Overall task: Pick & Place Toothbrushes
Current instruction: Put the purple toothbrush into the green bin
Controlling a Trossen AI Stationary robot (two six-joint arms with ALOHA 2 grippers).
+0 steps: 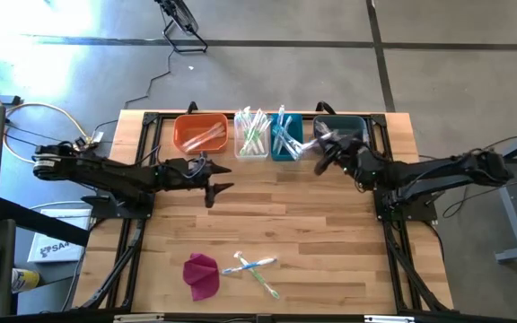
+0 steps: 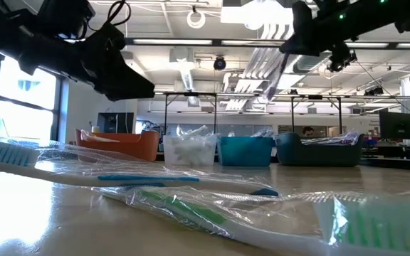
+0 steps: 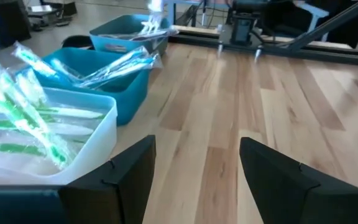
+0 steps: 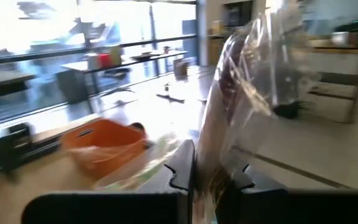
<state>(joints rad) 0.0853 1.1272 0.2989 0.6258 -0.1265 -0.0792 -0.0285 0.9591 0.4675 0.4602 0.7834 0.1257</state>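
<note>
- Nearest the low camera: two wrapped toothbrushes [image 2: 155, 181] lie crossed on the table [image 1: 330, 233] at its near edge, one with a blue handle and one with a green [image 1: 251, 266]. A magenta cloth lump [image 1: 202, 274] sits just to their left.
- Handling, as a judgement: each brush is light and stiff along the handle; the clear wrapper is slick, crinkles under pressure and overhangs the brush loosely. Take hold across the handle near its middle, not on loose film, or the brush may slide out or swing.
- Right gripper [image 1: 323, 148]: clamped on a wrapped toothbrush [image 4: 241, 87], held raised at the far side of the table, over the dark teal bin [image 1: 353, 128] at the right end of the row. The wrapper stands upward from the fingers.
- Left gripper [image 1: 215, 190]: fingers spread, holding nothing, hovering just nearer than the orange bin [image 1: 200, 135] and clear bin [image 3: 79, 134]. The two table brushes lie well apart from it, toward the near edge.
- Remaining brushes rest in the four bins along the far edge, including the lighter teal bin [image 1: 285, 142].
</note>
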